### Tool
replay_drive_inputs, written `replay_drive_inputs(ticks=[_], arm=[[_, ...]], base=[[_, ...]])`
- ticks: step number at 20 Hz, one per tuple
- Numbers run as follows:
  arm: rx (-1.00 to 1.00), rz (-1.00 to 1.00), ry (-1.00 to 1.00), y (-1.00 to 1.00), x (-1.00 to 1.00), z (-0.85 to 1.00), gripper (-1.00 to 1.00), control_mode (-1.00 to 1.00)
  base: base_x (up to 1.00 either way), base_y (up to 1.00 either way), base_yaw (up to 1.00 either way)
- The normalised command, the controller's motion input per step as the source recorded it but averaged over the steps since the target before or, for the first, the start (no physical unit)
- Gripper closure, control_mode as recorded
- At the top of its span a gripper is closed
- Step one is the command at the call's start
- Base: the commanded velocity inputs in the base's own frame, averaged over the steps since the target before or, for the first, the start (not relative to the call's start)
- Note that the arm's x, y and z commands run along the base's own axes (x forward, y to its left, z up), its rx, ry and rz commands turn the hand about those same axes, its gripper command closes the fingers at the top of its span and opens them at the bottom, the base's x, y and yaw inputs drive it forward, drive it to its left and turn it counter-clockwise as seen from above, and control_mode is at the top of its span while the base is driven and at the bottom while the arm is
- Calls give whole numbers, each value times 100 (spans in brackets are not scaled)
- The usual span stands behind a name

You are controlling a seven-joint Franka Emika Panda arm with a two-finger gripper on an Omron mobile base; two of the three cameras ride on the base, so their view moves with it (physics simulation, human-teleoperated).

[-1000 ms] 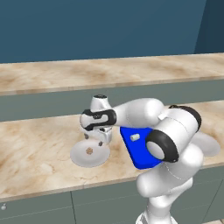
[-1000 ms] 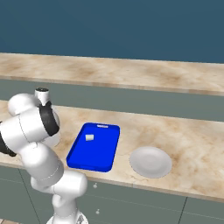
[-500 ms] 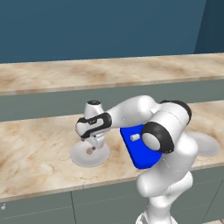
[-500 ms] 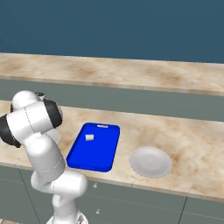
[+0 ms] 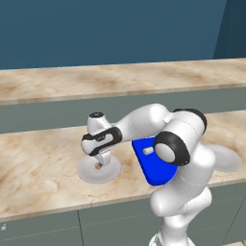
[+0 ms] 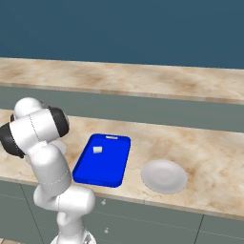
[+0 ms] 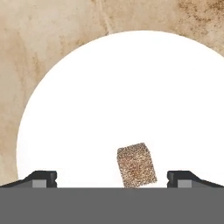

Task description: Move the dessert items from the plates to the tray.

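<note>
brown chunk [image 7: 136, 165] on plate [image 7: 109, 96] — jaws wide

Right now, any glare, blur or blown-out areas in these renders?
Hand view: round white plate is blown out to flat white, yet the small brown speckled chunk stays sharp. Left base view: soft shadow rings that plate. Right base view: even light, no glare.

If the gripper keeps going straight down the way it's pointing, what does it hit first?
Most likely the brown chunk, which lies between the open gripper fingertips on the white plate. If the tips straddle it, they would meet the plate surface instead; depth is hard to judge.
</note>
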Motion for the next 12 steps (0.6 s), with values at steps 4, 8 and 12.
replay_drive_inputs(ticks=[4,8,12], arm=[[-4,0,0,-16,1,-10,-100,-100],[0,3,0,-18,0,-12,-100,-100],[2,14,0,-20,0,-10,-100,-100]], base=[[0,0,0],[0,0,0],[0,0,0]])
